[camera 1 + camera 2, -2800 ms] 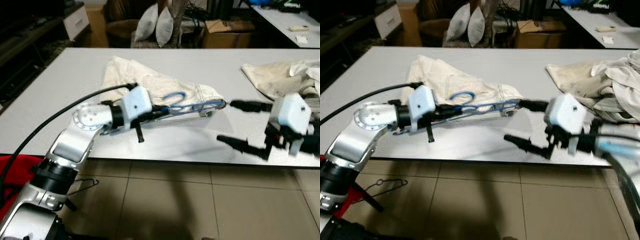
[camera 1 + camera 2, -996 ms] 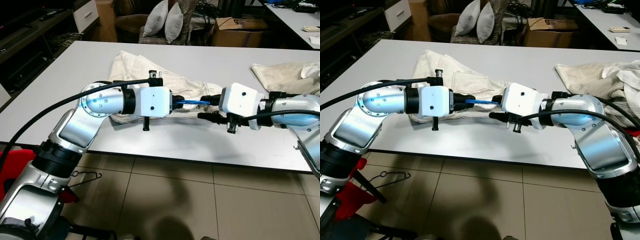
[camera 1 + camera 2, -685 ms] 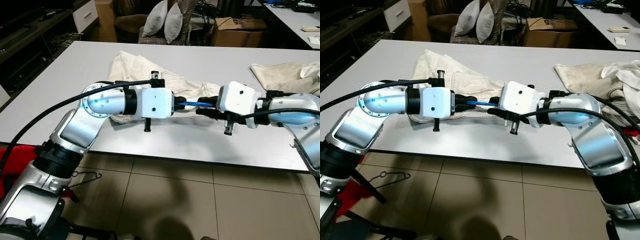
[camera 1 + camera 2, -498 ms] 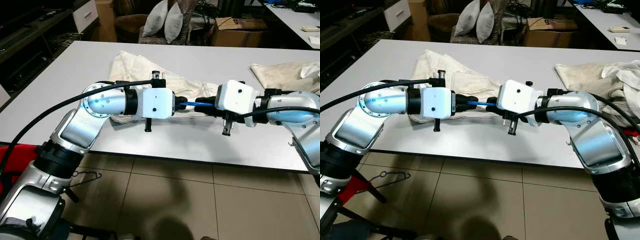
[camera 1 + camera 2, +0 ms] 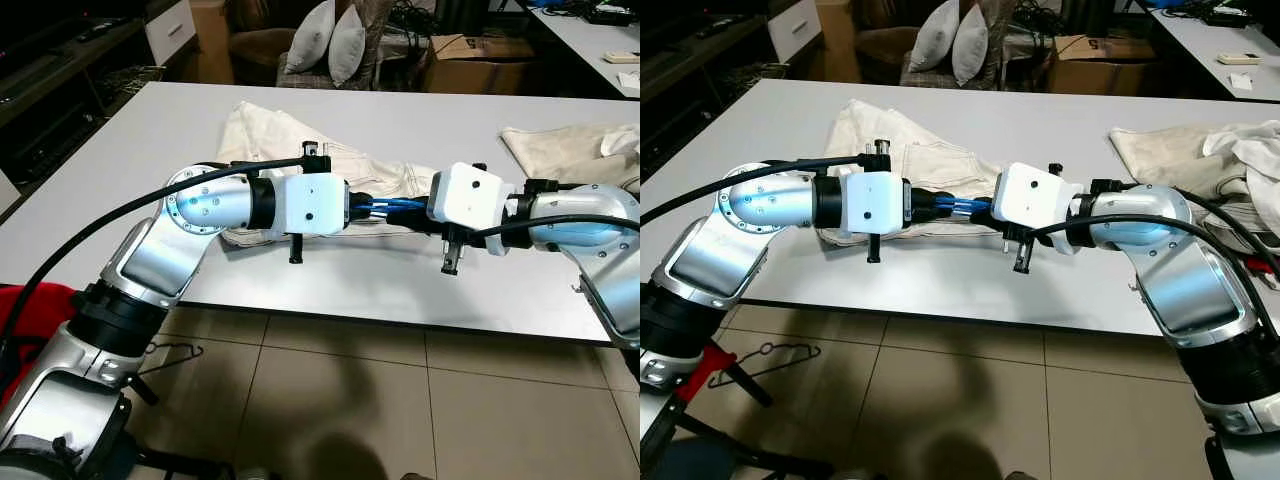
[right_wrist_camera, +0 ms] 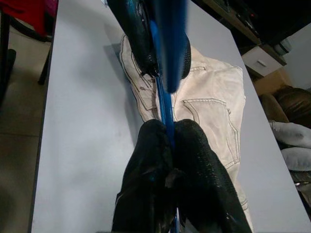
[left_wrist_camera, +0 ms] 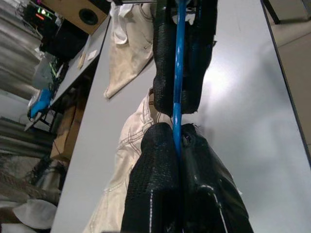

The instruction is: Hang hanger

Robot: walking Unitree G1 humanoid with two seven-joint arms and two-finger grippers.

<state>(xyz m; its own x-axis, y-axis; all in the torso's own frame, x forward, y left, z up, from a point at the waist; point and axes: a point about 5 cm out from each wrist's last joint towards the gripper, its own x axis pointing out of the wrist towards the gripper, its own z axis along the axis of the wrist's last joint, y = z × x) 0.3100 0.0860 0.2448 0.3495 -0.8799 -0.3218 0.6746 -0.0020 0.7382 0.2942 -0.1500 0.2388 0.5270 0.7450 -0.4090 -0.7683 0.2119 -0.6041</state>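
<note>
Both head views look forward and down over the pale grey surface; each wrist view, very close, faces the cream folded trousers they share.

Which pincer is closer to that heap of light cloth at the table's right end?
Right. The right pincer is nearer the cloth heap; the left pincer sits further left. Both grip the blue hanger.

Living room: armchair, cushions, table

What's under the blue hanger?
Beige pants lie on the grey table under the blue hanger. The left gripper and right gripper pinch it from both ends. Their bodies hide most of it.
</note>
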